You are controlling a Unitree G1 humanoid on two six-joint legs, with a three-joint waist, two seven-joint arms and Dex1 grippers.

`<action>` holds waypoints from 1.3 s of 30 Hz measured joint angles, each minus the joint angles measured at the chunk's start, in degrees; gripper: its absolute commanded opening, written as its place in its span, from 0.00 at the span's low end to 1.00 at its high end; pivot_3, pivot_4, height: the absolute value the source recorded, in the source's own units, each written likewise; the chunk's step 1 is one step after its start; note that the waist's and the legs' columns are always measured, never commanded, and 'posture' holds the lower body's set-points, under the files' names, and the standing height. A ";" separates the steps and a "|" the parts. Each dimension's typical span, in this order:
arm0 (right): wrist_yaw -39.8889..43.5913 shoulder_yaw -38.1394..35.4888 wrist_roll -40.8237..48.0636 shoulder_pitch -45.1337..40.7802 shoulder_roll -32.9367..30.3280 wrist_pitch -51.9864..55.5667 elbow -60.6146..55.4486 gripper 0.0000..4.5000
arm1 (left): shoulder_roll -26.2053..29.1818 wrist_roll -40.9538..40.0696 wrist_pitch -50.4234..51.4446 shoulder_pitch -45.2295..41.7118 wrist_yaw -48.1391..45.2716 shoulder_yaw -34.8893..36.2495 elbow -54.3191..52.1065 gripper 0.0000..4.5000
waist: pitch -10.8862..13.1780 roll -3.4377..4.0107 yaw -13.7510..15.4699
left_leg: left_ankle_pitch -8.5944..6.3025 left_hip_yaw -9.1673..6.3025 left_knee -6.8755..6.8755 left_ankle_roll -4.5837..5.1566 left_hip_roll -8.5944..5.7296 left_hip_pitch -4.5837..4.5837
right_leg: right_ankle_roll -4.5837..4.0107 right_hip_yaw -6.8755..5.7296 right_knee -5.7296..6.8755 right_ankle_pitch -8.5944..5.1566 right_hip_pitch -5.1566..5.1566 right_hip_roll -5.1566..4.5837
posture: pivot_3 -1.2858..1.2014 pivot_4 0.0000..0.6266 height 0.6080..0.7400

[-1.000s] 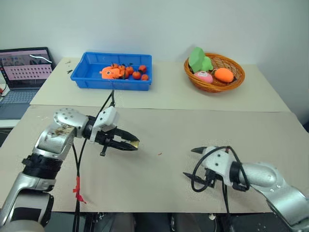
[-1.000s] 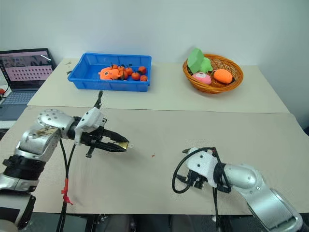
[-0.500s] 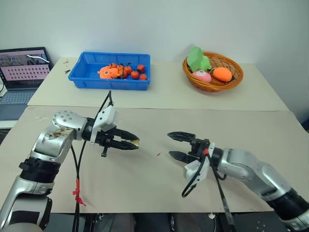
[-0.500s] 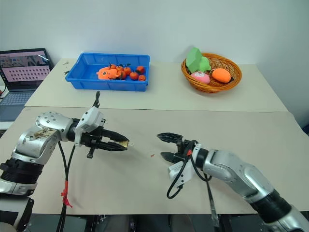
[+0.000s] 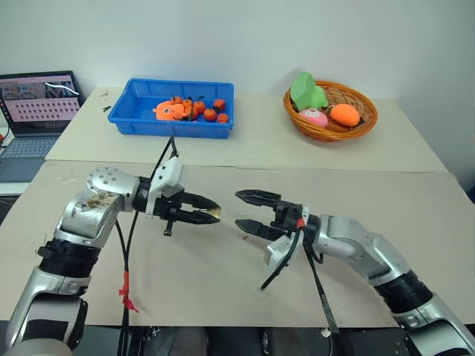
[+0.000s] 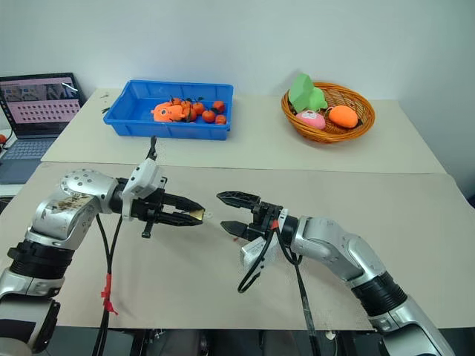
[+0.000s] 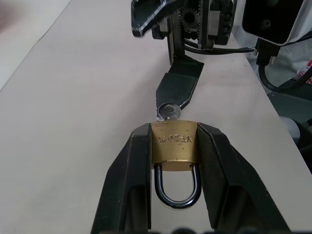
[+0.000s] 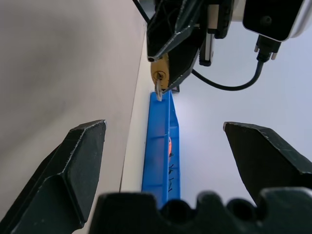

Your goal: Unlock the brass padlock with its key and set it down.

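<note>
- Right gripper (image 5: pixel 248 210) is what has changed: one second ago it lay low near the front edge of the table (image 5: pixel 297 159), turned away; now it is raised and points toward the left gripper (image 5: pixel 212 214), with its two black fingers spread wide and nothing between them.
- Left gripper has kept its place and stays closed on the padlock (image 7: pixel 174 145), the lock body pinched between the two fingers, above the cardboard sheet (image 5: pixel 415 222) and not touching it.
- Key (image 7: pixel 168 111) sits already in the keyhole, and its round head sticks out toward the right gripper, which is near but apart from it.
- My judgement: the right gripper now lines up to take the key head and turn it; the lock looks not yet opened, the shackle (image 7: pixel 177 187) is down in the body.
- Padlock body is a small brass block, smooth and shiny, with stamped letters; the shackle is a thin silver U.
- Key is thin, flat, silvery metal, so a small and slippery target.
- Cardboard is matte and pale.
</note>
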 measured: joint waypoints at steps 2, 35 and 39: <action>0.00 0.01 -0.23 0.20 0.64 -0.43 0.32 1.00 | 0.00 0.00 0.00 -0.17 -0.01 0.00 0.00 0.18 | 0.00 0.00 -0.01 | 0.00 0.01 0.00 0.00 0.00 0.02 | 0.00 0.00 0.02 0.00 0.00 0.00 | 0.52 0.24 1.00; 1.05 -0.23 -1.60 -0.83 4.23 0.39 0.89 0.02 | -0.12 0.11 -0.02 -0.49 0.46 0.00 0.40 0.18 | 0.00 0.00 -0.15 | 0.00 0.00 0.00 0.00 -0.02 0.23 | -0.20 0.02 0.46 -0.20 0.01 0.00 | 0.52 0.24 1.00; 3.81 -0.20 0.06 -1.04 4.95 2.07 0.57 0.02 | -0.16 0.17 -0.03 -0.49 0.49 0.00 0.80 0.18 | 0.00 0.00 -0.14 | 0.00 0.00 0.00 0.00 -0.02 0.23 | -0.21 0.02 0.47 -0.21 0.02 0.00 | 0.52 0.24 1.00</action>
